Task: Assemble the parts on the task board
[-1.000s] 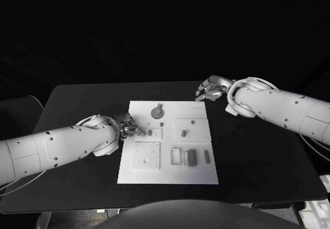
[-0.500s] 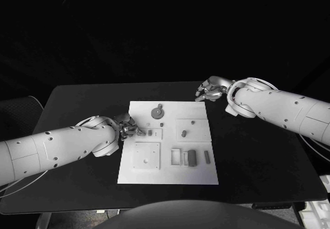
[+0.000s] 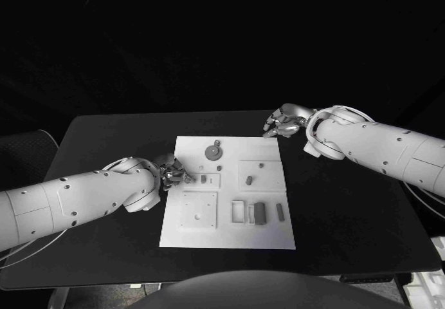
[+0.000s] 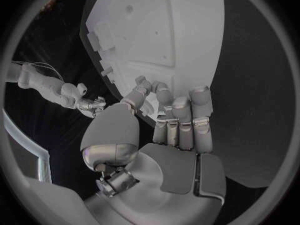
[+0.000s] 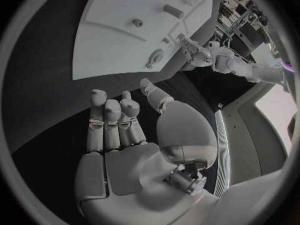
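Note:
The white task board [image 3: 227, 228] lies in the middle of the black table. On it are a round grey disc part [image 3: 212, 152], small pegs [image 3: 250, 180] and grey bars [image 3: 258, 212] beside a slot. My left hand [image 3: 174, 174] rests at the board's left edge, fingers loosely bent toward a small part [image 3: 206, 181], holding nothing. In the left wrist view that hand [image 4: 169, 130] hovers over the board [image 4: 162, 35]. My right hand [image 3: 283, 122] hangs off the board's far right corner, empty with fingers apart. The right wrist view shows this hand [image 5: 131, 135] and the disc part [image 5: 156, 56].
A recessed square plate [image 3: 197, 209] sits in the board's near left area. Bare black table [image 3: 352, 212] lies on both sides of the board and in front of it. A dark chair back [image 3: 23, 151] stands off the table's left edge.
My left hand's fingers have stayed at the board's left edge. The right arm and the parts have not moved.

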